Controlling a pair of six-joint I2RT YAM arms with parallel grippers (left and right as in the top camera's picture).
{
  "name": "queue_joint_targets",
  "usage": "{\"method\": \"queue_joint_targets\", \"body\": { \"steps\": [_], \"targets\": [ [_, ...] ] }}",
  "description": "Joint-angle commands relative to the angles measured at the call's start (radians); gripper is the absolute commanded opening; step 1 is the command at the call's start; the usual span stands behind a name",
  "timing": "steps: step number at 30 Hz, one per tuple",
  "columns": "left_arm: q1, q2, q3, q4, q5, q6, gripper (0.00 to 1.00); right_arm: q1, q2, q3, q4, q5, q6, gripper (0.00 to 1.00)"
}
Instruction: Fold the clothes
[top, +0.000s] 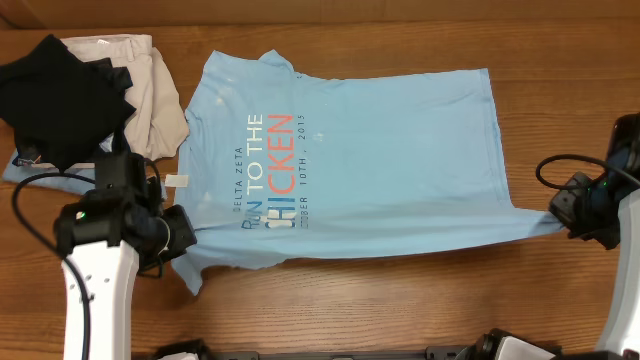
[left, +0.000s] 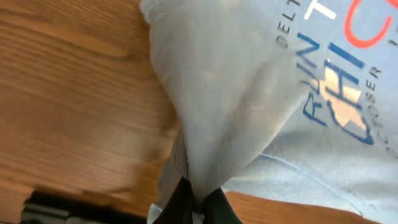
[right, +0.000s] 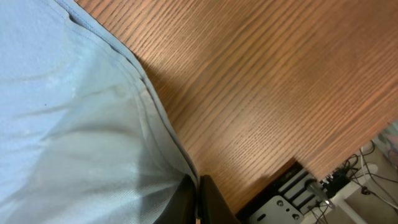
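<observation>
A light sky-blue cotton T-shirt (top: 340, 160) is spread on a wooden surface (top: 400, 305). The left tool (top: 180, 232) is clamped on its sleeve end, the right tool (top: 560, 215) on its hem corner.

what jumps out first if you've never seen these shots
A sky-blue T-shirt with orange-red lettering lies spread across the middle of the wooden table. The left gripper pinches its near left edge and the right gripper its near right corner. A black garment lies partly on beige trousers at the far left.
</observation>
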Motion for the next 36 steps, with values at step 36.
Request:
{"method": "queue_joint_targets", "body": {
  "steps": [36],
  "targets": [
    [0.004, 0.465, -0.029, 0.645, 0.053, -0.062, 0.04, 0.095, 0.348, -0.004, 0.489, -0.161, -0.1, 0.04]
  ]
}}
